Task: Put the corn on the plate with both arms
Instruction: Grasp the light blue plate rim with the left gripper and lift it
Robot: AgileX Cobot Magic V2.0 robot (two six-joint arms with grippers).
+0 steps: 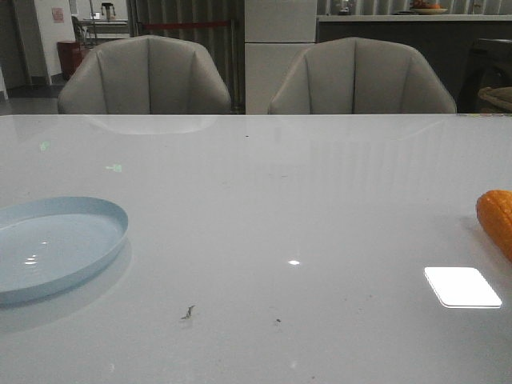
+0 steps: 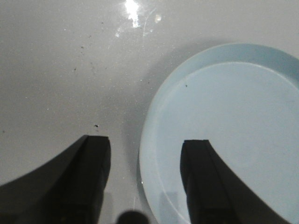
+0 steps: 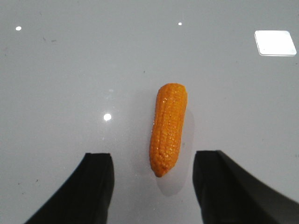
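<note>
The orange corn [image 3: 168,128] lies flat on the grey table; in the front view only its end [image 1: 498,220] shows at the right edge. My right gripper [image 3: 153,161] is open above the table, its black fingers [image 3: 98,186] either side of the cob's near tip, not touching it. The pale blue plate [image 1: 48,244] sits at the table's left. In the left wrist view the plate [image 2: 233,121] is empty. My left gripper [image 2: 145,147] is open, straddling the plate's rim: one finger [image 2: 91,177] over the table, the other over the plate.
Two grey chairs [image 1: 148,76] stand behind the table's far edge. A bright light reflection [image 1: 462,286] lies on the glossy tabletop near the corn. Small dark specks [image 1: 189,312] dot the table's front middle.
</note>
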